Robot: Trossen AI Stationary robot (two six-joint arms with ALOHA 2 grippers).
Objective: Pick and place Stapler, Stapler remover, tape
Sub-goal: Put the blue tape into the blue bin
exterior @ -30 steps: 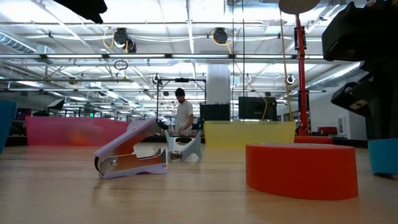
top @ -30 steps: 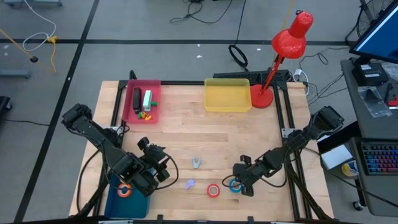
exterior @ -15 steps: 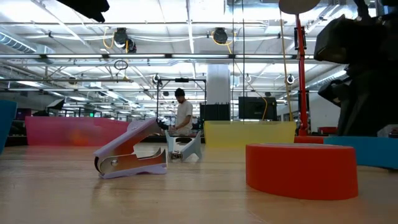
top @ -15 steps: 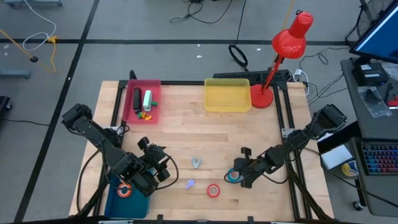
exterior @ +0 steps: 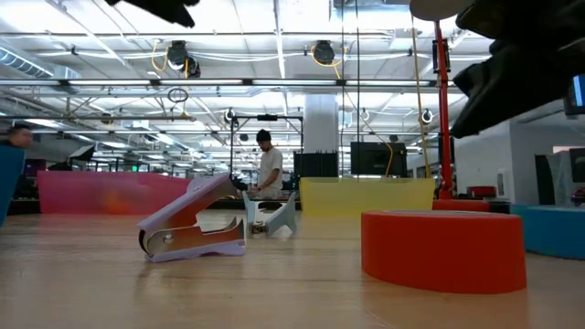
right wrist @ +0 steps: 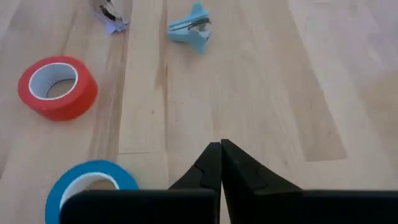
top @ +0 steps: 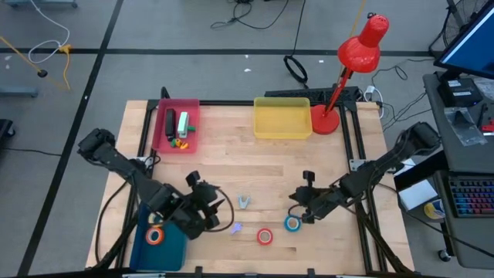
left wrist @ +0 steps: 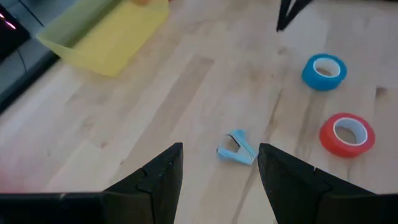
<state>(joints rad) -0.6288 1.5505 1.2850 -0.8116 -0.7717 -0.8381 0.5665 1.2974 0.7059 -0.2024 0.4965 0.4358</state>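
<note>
The right pincer (top: 299, 205) has lifted off the blue tape (top: 292, 224) with its fingers pressed together on nothing, so the roll stays on the tabletop (top: 231, 154) beside the red tape (top: 265, 236), unpicked. The left pincer (top: 218, 217), fingers apart and empty, has moved towards the stapler removers (top: 236, 228).

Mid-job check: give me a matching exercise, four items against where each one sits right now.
Items:
1. orange roll
2. blue roll
3. stapler
4. yellow tray

Places:
A. in the pink tray
B. beside the red lamp's base
C. in the blue tray
D. on the table by the right gripper

Pairs: 1-C, 2-D, 3-A, 4-B
</note>
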